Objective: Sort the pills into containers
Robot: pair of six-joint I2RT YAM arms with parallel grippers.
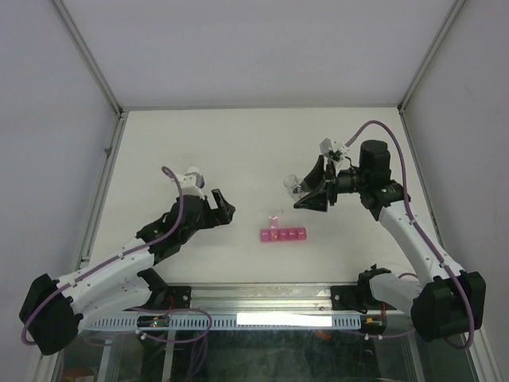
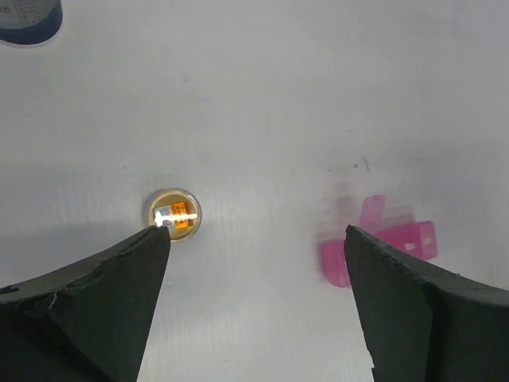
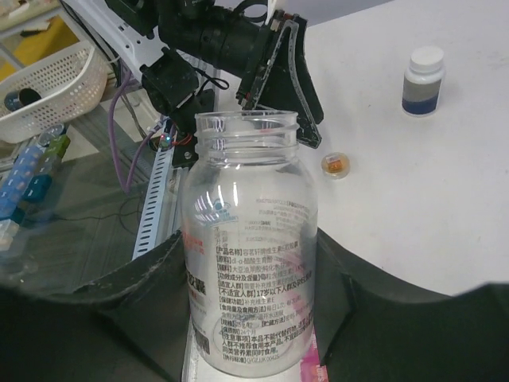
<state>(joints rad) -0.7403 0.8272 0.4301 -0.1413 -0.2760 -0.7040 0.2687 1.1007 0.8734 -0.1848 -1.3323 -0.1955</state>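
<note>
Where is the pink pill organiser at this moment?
In the top view the pink pill organiser lies on the table near the front edge, centre, between the left gripper and the right gripper, touching neither.

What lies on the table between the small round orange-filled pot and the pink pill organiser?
Nothing. In the left wrist view, the white table between the small round orange-filled pot and the pink pill organiser is bare.

Left arm reaching forward, left tool (image 1: 225, 209) spread wide, right arm bent inward, right tool (image 1: 308, 193) clamping clear bottle (image 3: 246, 239)
</note>
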